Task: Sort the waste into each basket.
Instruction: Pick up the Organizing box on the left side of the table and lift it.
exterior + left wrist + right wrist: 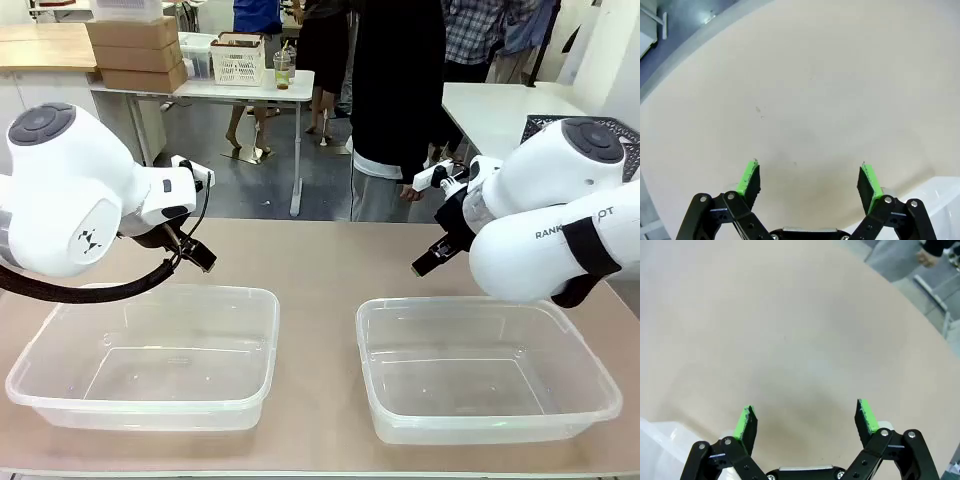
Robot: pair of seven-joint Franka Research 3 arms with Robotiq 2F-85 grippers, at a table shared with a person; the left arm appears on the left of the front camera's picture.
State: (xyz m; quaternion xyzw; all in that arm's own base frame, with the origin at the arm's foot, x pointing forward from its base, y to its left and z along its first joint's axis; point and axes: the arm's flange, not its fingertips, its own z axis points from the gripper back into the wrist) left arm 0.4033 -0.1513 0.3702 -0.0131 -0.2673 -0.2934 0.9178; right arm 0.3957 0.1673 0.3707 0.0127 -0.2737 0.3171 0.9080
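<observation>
Left end effector [197, 256] and right end effector [428, 263] hover spread wide and empty beyond the clear tubs [150, 292], best kept off their rims until waste arrives.

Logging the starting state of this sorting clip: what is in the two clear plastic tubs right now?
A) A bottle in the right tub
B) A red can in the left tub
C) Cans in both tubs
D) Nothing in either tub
D: the left clear tub and the right clear tub both have bare floors, with nothing lying in them.
</observation>
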